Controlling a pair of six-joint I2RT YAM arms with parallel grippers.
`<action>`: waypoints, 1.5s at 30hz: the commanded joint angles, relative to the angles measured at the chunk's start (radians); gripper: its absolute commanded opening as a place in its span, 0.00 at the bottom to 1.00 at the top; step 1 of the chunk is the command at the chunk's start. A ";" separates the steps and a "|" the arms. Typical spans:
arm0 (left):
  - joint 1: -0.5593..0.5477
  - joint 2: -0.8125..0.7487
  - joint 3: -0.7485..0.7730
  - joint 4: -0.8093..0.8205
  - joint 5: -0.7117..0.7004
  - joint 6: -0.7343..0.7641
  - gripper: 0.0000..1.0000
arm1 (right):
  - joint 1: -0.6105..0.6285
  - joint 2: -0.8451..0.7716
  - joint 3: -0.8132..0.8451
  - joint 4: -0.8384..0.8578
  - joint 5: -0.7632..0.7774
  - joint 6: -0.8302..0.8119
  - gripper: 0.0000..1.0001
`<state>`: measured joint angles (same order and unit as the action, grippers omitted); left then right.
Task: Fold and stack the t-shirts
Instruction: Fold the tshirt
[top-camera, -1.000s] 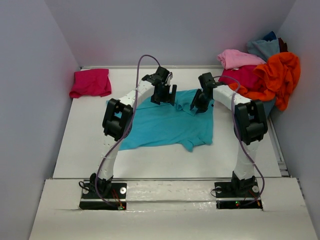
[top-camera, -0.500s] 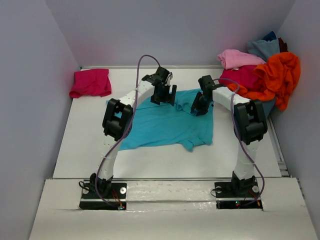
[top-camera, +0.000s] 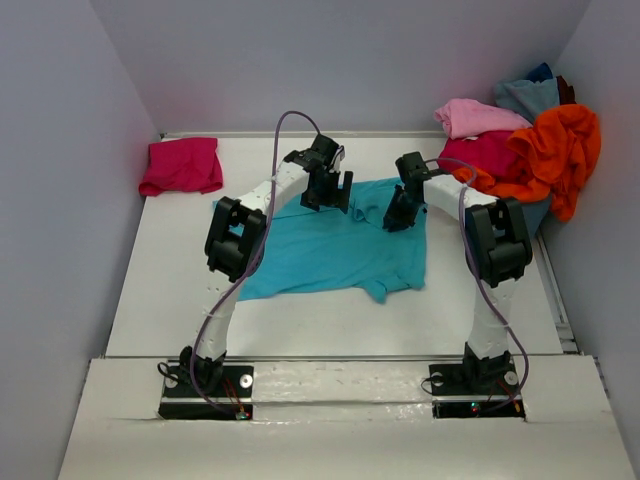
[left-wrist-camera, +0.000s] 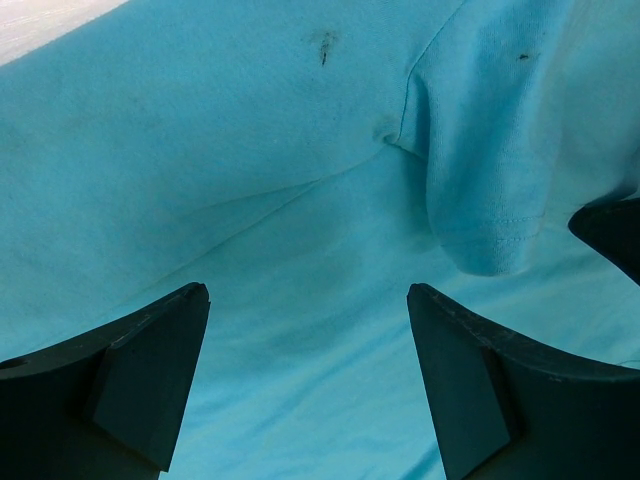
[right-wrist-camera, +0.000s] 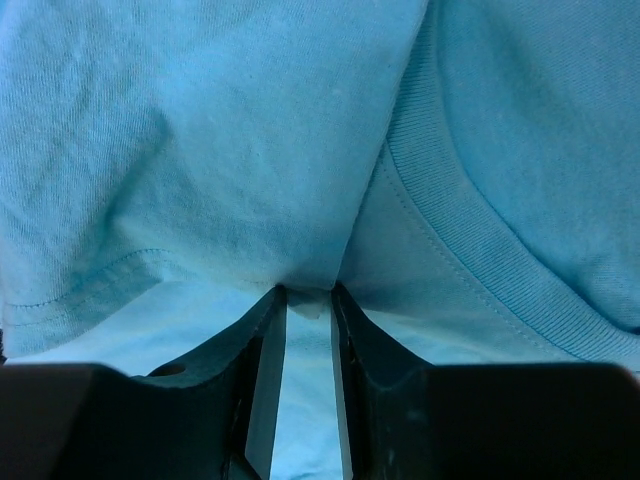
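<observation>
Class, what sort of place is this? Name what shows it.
Probably a robot lab booth: plain walls enclose a white table, a left arm and a right arm bolted to its near edge, a turquoise t-shirt spread on it.

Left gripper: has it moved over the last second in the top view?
No. The left gripper hovers open over the turquoise shirt at the same spot relative to the table's far edge.

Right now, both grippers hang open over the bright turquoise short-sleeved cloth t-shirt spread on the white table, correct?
Not quite. Only the left gripper hangs open over the bright turquoise t-shirt spread on the white table. The right gripper is not open: the right wrist view shows its jaws nearly together, pinching a fold of the cloth beside the collar.
</observation>
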<state>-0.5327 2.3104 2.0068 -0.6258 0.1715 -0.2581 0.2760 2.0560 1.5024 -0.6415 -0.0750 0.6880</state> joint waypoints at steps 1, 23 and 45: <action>0.000 -0.075 -0.011 -0.008 -0.006 0.019 0.93 | -0.004 0.007 0.012 0.029 0.017 -0.007 0.28; 0.042 0.009 0.070 -0.123 -0.243 -0.085 0.92 | -0.004 -0.042 0.097 -0.072 0.052 -0.045 0.19; 0.069 0.101 0.072 -0.210 -0.291 -0.156 0.92 | -0.004 -0.080 0.094 -0.103 0.064 -0.058 0.19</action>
<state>-0.4675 2.3939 2.0796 -0.7788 -0.0971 -0.3988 0.2760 2.0380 1.5650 -0.7330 -0.0326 0.6430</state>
